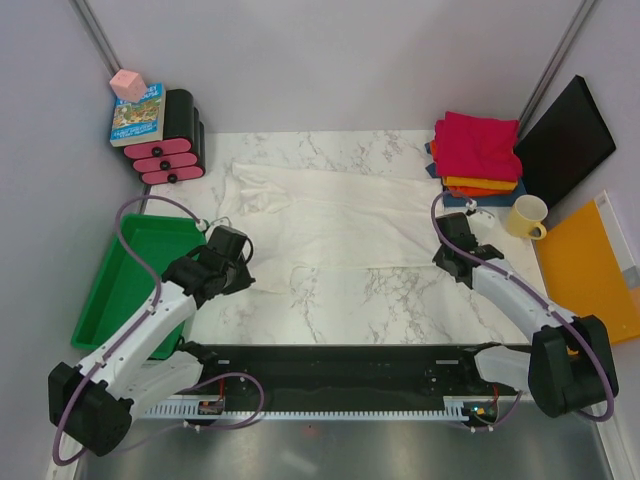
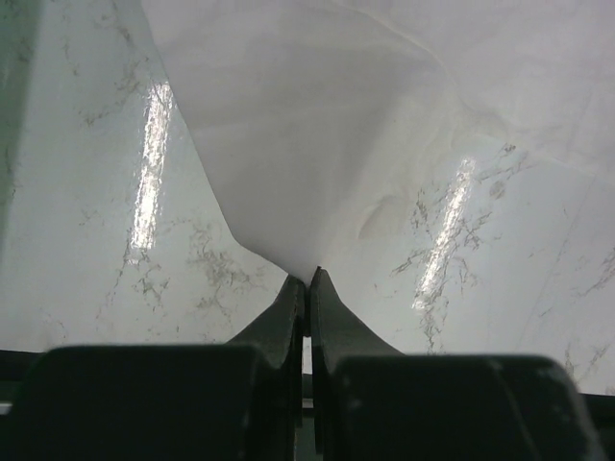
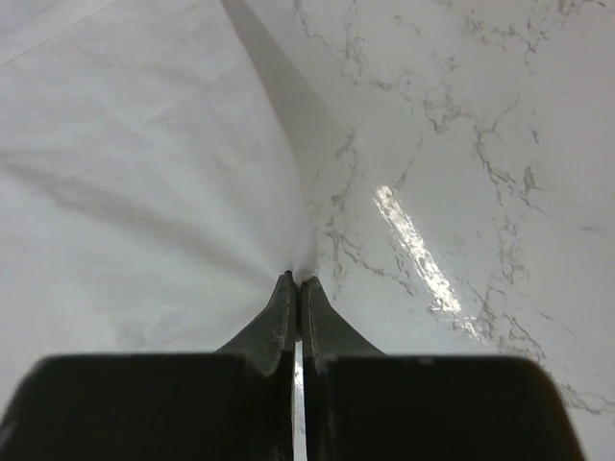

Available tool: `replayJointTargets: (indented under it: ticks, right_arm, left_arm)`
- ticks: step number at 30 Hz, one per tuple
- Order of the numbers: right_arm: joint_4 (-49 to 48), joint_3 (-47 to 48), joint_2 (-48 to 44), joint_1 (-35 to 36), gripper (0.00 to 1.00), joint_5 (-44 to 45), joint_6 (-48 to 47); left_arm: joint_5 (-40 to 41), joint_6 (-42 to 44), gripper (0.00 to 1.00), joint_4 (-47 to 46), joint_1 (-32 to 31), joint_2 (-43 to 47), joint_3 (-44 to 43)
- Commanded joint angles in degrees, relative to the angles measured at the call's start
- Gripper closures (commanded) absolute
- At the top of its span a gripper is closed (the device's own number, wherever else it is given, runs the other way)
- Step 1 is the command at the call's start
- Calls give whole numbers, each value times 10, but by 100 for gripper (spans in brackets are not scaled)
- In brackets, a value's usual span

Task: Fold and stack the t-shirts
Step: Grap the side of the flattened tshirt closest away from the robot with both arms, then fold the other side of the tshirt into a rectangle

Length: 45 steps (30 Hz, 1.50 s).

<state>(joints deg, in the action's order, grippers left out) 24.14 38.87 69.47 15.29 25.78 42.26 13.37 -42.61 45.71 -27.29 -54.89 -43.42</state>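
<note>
A large off-white t-shirt lies spread across the marble table. My left gripper is shut on the shirt's left corner; the cloth rises taut from the jaws. My right gripper is shut on the shirt's right edge; the cloth fans out from the jaws. A stack of folded tees stands at the back right: magenta on top, orange under it, dark blue at the bottom.
A green tray sits left of the left arm. A black and pink drawer unit with a book stands back left. A cream mug, a black board and an orange-yellow board stand at the right.
</note>
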Motion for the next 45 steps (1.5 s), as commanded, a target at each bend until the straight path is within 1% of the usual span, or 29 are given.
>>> replayJointTargets:
  ticks: [1, 6, 11, 16, 17, 22, 25, 32, 37, 45]
  right_arm:
    - [47, -19, -14, 1, 100, 11, 5]
    - [55, -2, -1, 3, 100, 14, 0]
    - [57, 49, 2, 2, 100, 24, -20]
    - [66, 128, 37, 1, 100, 40, -33]
    - [66, 153, 48, 1, 100, 41, -36]
    - [71, 209, 78, 0, 100, 59, -45]
    - [74, 228, 100, -2, 100, 69, -45]
    - [67, 261, 147, -23, 100, 87, -51]
    - [55, 279, 176, -33, 100, 95, -57]
    - [30, 307, 242, -46, 100, 97, -60]
  left_arm:
    - [10, -16, 98, 16, -6, 5, 0]
    - [-3, -25, 98, 15, -6, -15, 5]
    - [24, -13, 98, 4, -5, -39, -23]
    - [59, 23, 98, -13, -5, -89, -105]
    - [75, 34, 98, -19, -4, -105, -138]
    - [105, 69, 98, -52, 1, -149, -184]
    - [118, 85, 98, -63, 10, -175, -203]
    - [123, 110, 98, -102, 57, -230, -228]
    - [122, 121, 98, -128, 65, -271, -253]
    - [141, 134, 98, -140, 70, -348, -349]
